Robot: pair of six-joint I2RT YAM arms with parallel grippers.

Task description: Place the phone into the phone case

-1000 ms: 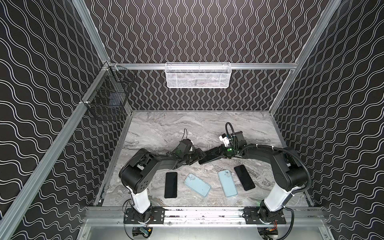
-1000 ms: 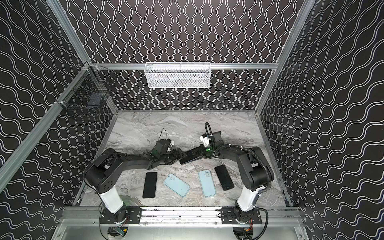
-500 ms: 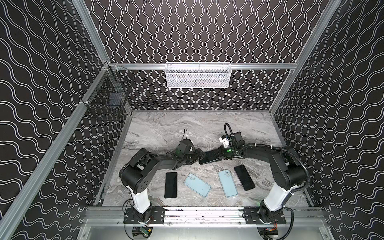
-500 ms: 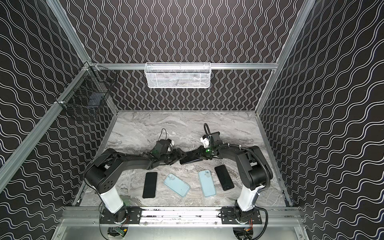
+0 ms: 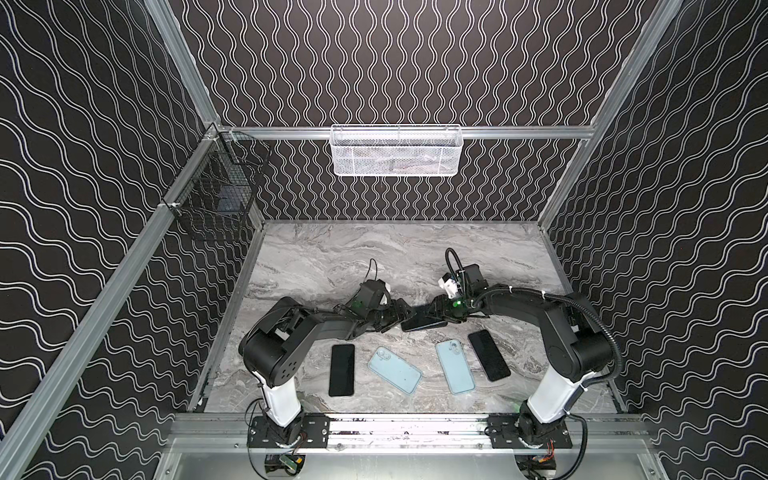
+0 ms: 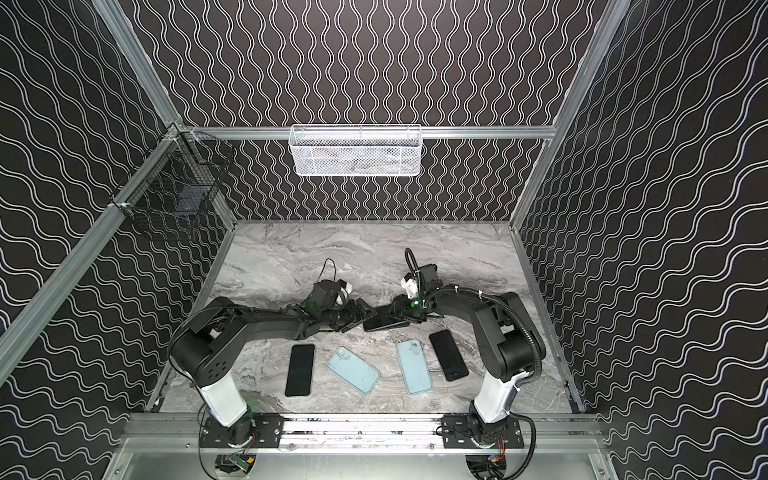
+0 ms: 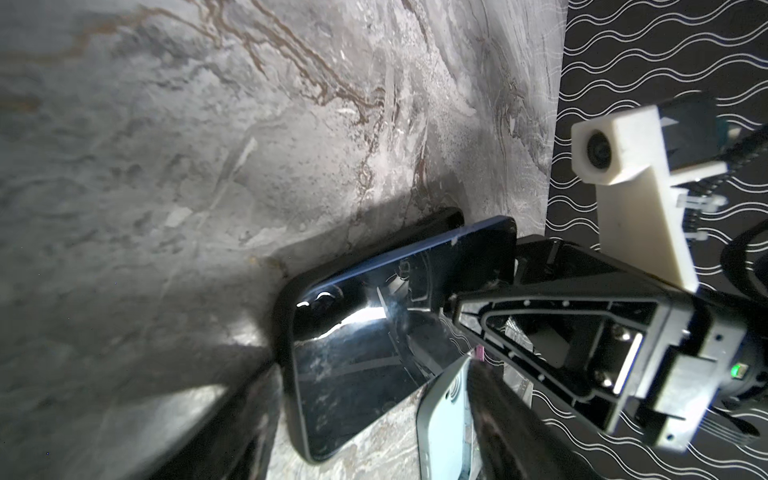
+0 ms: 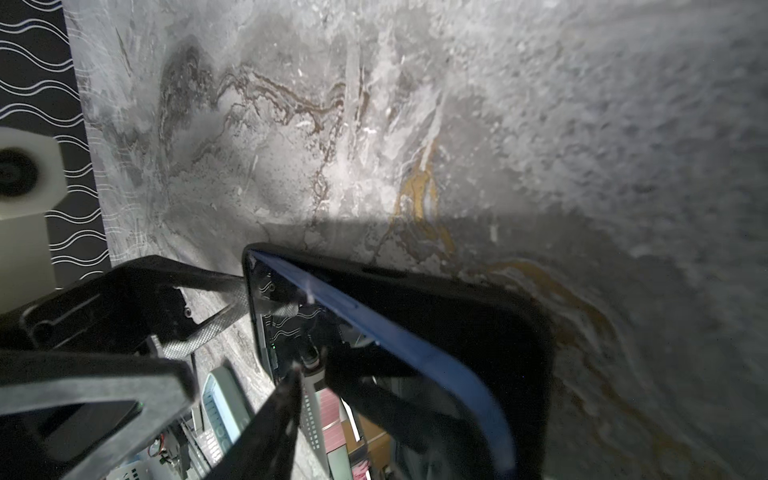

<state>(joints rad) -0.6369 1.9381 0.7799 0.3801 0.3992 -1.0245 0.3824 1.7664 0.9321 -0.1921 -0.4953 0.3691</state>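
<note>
White mesh basket (image 5: 395, 160): hangs at twelve o'clock on the back aluminium rail (image 5: 519, 132), above the far edge of the grey marble tabletop (image 5: 374, 249). Black wire basket (image 5: 216, 195): hooks on the side rail at ten o'clock, well apart from the white one; holds a dark flat item, too small to name. Black walls with white wavy lines (image 5: 374, 62): close the cell at nine, twelve and three o'clock. Front mounting rail (image 5: 395, 424): runs across at six o'clock.

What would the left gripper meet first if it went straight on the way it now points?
The near end of the phone case, with the phone partly in it, just ahead of the left gripper; whether they touch is unclear. The right gripper lies beyond.
</note>
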